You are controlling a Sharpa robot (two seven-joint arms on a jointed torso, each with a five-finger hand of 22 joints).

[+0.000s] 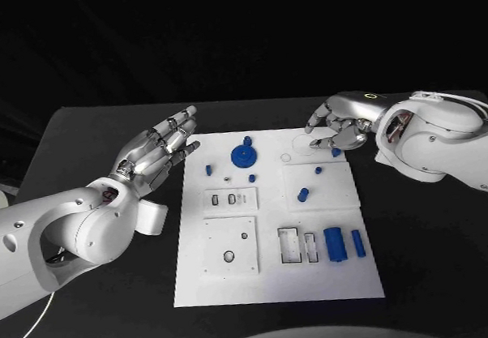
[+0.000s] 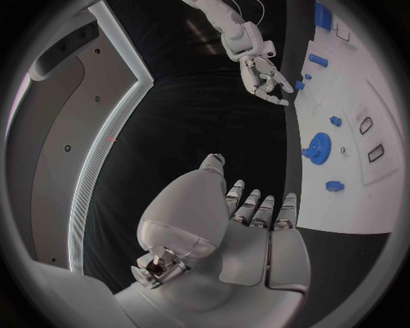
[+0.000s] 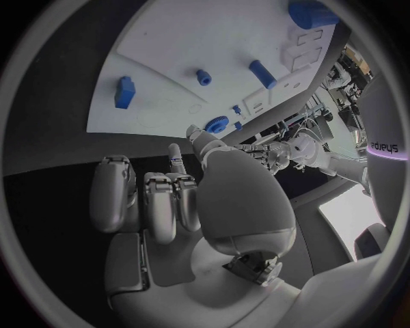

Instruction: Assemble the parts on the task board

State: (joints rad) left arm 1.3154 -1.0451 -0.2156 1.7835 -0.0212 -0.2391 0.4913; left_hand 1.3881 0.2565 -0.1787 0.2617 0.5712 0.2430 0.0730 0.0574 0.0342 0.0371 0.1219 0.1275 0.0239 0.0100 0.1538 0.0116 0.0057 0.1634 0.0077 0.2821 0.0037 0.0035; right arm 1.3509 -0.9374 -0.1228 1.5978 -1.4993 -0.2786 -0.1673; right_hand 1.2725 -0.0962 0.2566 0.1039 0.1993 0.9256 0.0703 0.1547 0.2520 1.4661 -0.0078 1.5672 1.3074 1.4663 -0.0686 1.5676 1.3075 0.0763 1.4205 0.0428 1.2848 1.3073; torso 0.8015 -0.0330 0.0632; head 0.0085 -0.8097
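The white task board (image 1: 279, 275) lies in the middle of the black table (image 1: 107, 314). On its far part a blue gear (image 1: 244, 154) rests, with small blue pegs (image 1: 303, 194) near it. On the near part two blue cylinders (image 1: 336, 243) stand side by side, just beside rectangular slots (image 1: 289, 244).

The left hand (image 1: 157, 149) hovers over the table at the board's left edge, released, with its fingers stretched and apart, and it holds nothing. The right hand (image 1: 343, 123) is above the far right corner of the board, its fingers curled downward close to a small blue part (image 1: 337, 152). Whether it grasps anything, one cannot tell.
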